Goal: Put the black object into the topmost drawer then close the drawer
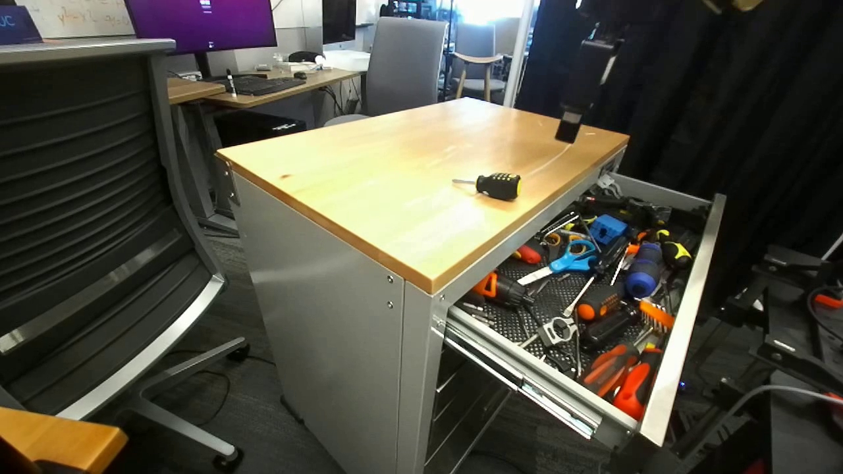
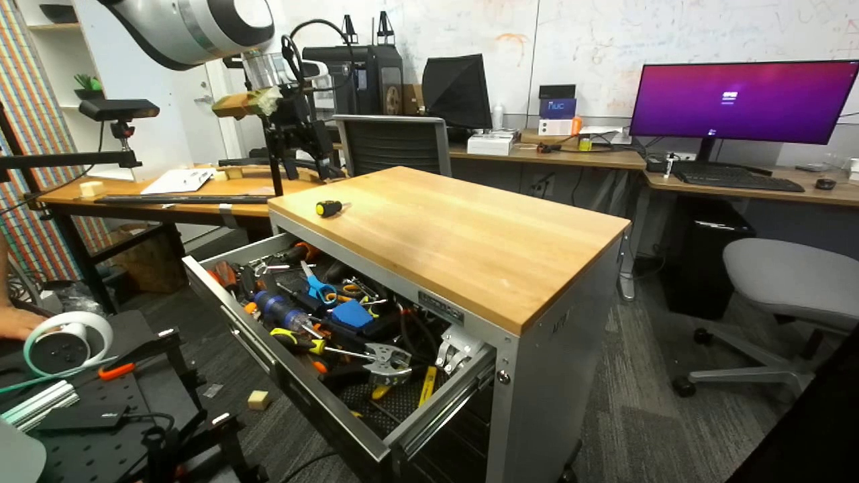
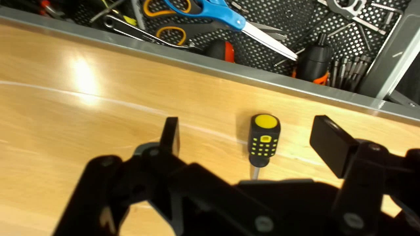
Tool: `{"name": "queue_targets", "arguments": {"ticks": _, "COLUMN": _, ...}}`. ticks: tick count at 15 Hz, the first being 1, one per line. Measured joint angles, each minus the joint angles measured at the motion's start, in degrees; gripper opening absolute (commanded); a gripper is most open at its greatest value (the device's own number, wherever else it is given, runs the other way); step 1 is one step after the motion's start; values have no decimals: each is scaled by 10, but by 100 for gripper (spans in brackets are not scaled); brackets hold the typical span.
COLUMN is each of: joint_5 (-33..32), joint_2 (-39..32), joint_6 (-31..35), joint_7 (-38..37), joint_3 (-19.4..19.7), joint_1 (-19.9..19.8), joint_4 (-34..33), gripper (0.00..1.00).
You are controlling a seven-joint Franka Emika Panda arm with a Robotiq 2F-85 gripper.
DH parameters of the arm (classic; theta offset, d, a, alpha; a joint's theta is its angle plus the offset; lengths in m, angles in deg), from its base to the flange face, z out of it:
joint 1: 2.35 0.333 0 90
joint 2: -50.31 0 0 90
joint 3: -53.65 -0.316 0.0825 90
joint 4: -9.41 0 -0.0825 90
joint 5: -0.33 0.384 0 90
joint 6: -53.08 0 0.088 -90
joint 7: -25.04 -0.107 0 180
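Note:
The black object is a stubby screwdriver with yellow marks; it lies on the wooden cabinet top in both exterior views [image 1: 498, 186] [image 2: 329, 208]. In the wrist view the screwdriver [image 3: 264, 139] shows between the spread fingers, its handle end toward the drawer and part of its shaft hidden by the gripper. My gripper [image 3: 247, 139] is open and empty. In an exterior view the gripper [image 2: 310, 164] hangs above the cabinet top, apart from the screwdriver. The topmost drawer [image 1: 685, 322] is pulled out and full of tools; it also shows in an exterior view [image 2: 288, 372].
The wooden top [image 1: 369, 171] has an edge just above the open drawer. Blue scissors [image 1: 571, 258], a blue-handled tool [image 1: 643, 270] and several other tools fill the drawer. An office chair [image 1: 99, 217] stands beside the cabinet. A black cart [image 2: 107, 416] stands in front of it.

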Motion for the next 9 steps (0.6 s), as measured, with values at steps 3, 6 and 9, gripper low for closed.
{"name": "queue_targets", "arguments": {"ticks": 3, "joint_5": -4, "joint_2": -107, "joint_6": -1, "joint_7": 6, "joint_3": 14, "joint_1": 33, "joint_4": -82, "gripper": 100}}
{"name": "queue_targets", "arguments": {"ticks": 6, "joint_5": -4, "joint_2": -190, "joint_6": -3, "joint_7": 21, "joint_3": 41, "joint_1": 59, "joint_4": -156, "gripper": 66}}
{"name": "queue_targets", "arguments": {"ticks": 9, "joint_5": -36, "joint_2": -231, "joint_6": -8, "joint_7": 18, "joint_3": 82, "joint_1": 92, "joint_4": -207, "gripper": 40}}
